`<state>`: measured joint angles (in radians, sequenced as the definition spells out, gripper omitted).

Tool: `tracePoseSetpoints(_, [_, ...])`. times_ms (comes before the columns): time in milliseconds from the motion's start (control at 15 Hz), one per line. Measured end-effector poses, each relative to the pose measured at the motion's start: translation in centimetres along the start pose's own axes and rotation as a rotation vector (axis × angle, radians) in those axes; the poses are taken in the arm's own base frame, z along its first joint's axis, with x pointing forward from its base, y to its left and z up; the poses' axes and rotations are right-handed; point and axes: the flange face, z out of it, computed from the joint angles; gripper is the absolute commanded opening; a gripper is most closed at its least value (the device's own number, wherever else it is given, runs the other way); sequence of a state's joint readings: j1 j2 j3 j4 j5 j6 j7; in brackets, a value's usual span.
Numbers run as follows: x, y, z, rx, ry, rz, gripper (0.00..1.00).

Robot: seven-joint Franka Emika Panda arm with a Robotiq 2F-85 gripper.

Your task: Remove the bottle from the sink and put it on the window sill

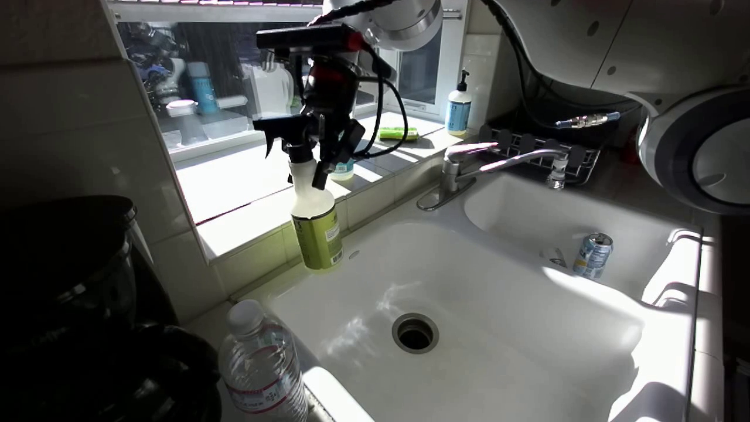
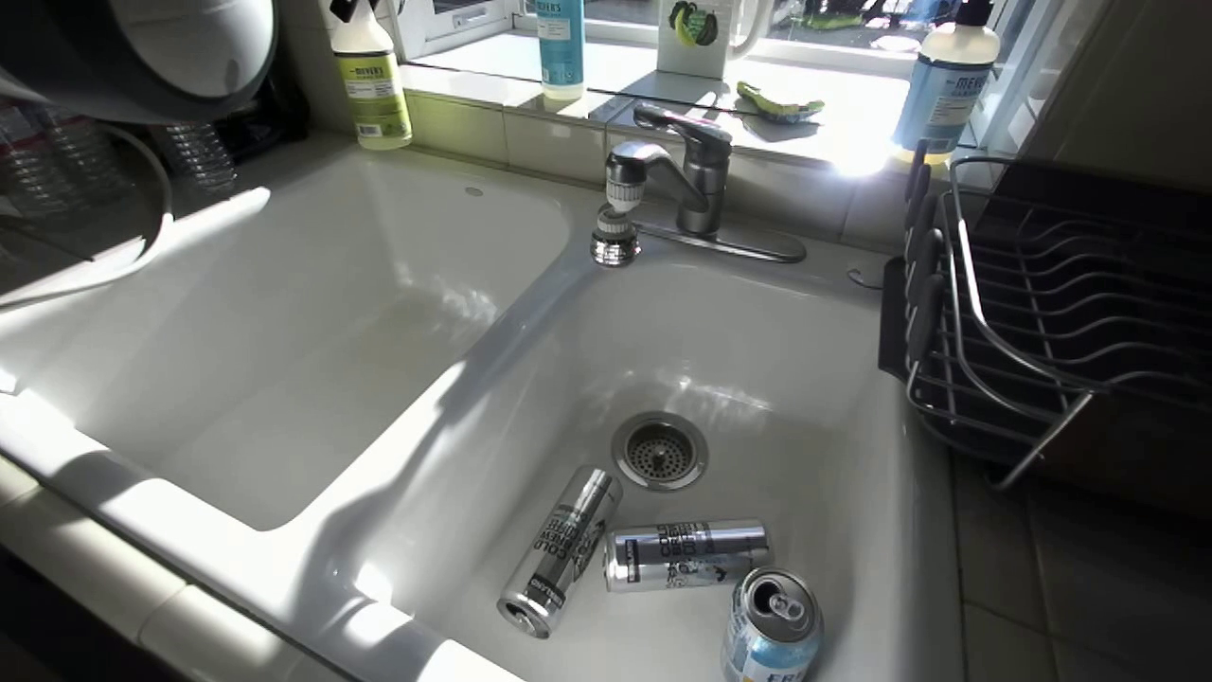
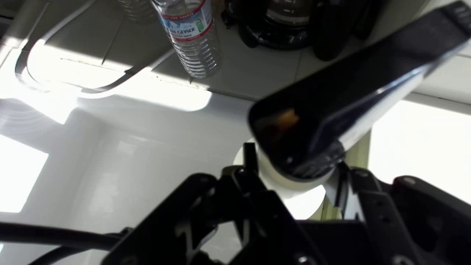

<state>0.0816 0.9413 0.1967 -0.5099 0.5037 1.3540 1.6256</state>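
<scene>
The bottle is a spray bottle with a dark trigger top, pale neck and yellow-green label (image 1: 319, 240). It hangs roughly upright over the back corner of the white sink (image 1: 469, 275), close to the tiled wall. It shows in both exterior views (image 2: 374, 90), and its dark top fills much of the wrist view (image 3: 353, 88). My gripper (image 1: 306, 174) is shut on its neck, one finger on each side; both fingers show in the wrist view (image 3: 294, 163). The base appears raised above the sink floor. The sunlit white window sill (image 1: 234, 234) lies right behind the bottle.
On the sill stand a teal-label bottle (image 2: 561, 47), a mug (image 2: 686, 43), a green sponge (image 1: 398, 133) and a pump bottle (image 1: 459, 111). The faucet (image 1: 450, 176) rises behind the sink. A water bottle (image 1: 263, 369) and black coffee maker (image 1: 88, 264) stand beside. Cans (image 2: 686, 554) lie in the far basin.
</scene>
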Motion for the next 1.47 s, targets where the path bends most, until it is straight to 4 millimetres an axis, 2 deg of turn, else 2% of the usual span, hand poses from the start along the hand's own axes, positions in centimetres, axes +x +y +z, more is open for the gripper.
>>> tracePoseSetpoints(267, [-0.9,0.2,-1.8,0.048,-0.032,0.029,0.19])
tracePoseSetpoints(533, [-0.7,-1.1,-2.8,0.163,-0.053,0.073,0.19])
tracePoseSetpoints(1067, [-1.7,-1.7,-2.4,0.201,-0.088,0.123,0.19])
tracePoseSetpoints(1467, [-1.6,-1.7,-2.5,0.2,-0.091,0.124,0.19])
